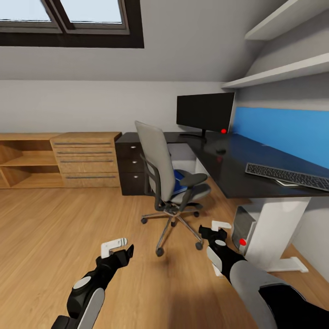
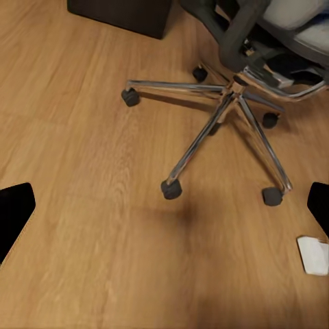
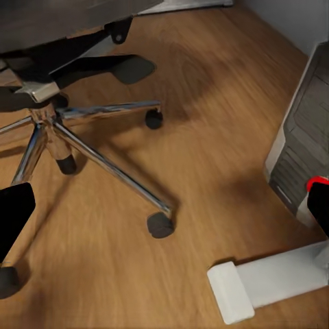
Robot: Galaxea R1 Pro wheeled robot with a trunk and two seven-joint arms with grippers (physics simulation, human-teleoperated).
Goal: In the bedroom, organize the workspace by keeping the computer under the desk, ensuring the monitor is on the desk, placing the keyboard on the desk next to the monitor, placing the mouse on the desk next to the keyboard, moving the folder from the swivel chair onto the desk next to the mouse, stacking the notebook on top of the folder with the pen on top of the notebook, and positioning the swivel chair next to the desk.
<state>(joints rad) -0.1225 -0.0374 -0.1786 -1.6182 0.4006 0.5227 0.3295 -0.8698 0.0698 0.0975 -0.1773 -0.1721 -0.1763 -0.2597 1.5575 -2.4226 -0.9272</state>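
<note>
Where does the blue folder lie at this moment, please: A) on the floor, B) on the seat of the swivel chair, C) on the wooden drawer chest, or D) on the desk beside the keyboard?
B: the blue folder shows on the swivel chair seat, behind the armrest.

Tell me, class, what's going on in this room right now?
A two-armed robot faces the desk, both arms low over the wooden floor and holding nothing. Left gripper and right gripper both look open. The swivel chair stands by the desk with the blue folder on its seat. The monitor, mouse and keyboard are on the desk; the computer sits beneath it.
</note>
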